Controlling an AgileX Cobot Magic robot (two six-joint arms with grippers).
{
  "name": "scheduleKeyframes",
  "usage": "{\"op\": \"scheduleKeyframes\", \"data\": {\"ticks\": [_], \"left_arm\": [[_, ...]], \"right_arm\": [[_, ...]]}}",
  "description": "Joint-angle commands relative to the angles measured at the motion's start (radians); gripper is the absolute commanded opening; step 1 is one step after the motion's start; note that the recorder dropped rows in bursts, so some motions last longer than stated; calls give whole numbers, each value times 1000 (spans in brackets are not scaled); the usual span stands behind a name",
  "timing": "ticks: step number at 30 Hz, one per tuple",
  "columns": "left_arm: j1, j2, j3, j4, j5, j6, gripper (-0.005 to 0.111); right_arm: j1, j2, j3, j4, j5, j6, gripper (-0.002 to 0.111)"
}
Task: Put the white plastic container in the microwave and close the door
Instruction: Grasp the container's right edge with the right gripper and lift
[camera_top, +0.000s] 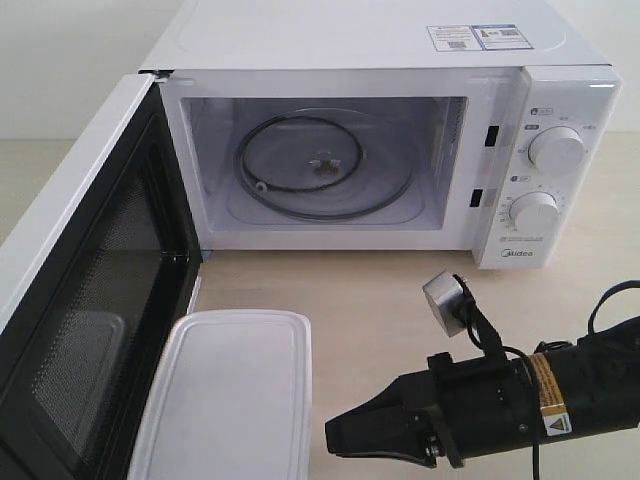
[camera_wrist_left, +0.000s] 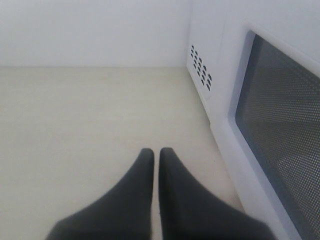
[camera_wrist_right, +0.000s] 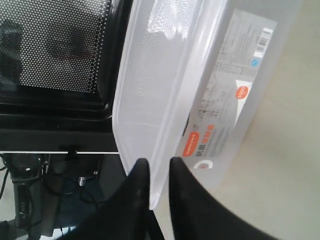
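Right wrist view, container (camera_wrist_right: 165, 90) label (camera_wrist_right: 225, 100), exterior hides it

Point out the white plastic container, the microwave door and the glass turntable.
white plastic container (camera_top: 232, 390): exterior view, middle of its lid.
microwave door (camera_top: 95, 310): exterior view, black mesh inner face.
glass turntable (camera_top: 372, 172): exterior view, bare glass beside the hub.

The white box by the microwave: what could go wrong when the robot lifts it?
The right tool points at only the thin lid rim of the white box, so a grip there might slip or tip it. The open door stands close beside the box, so swinging it up could bump the door.
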Motion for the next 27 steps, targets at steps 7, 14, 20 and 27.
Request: {"op": "scheduleKeyframes", "data": {"ticks": [7, 14, 20, 27], "left_arm": [[3, -3, 4, -9, 0, 4, 4], [3, -3, 4, -9, 0, 4, 4], [3, -3, 4, -9, 0, 4, 4], [3, -3, 4, -9, 0, 4, 4]], "right_arm": [[-8, 1, -16, -2, -11, 116, 32], [11, 1, -26, 8, -11, 138, 32], [105, 1, -117, 13, 79, 209, 32], [117, 1, -146, 18, 153, 278, 32]]}}
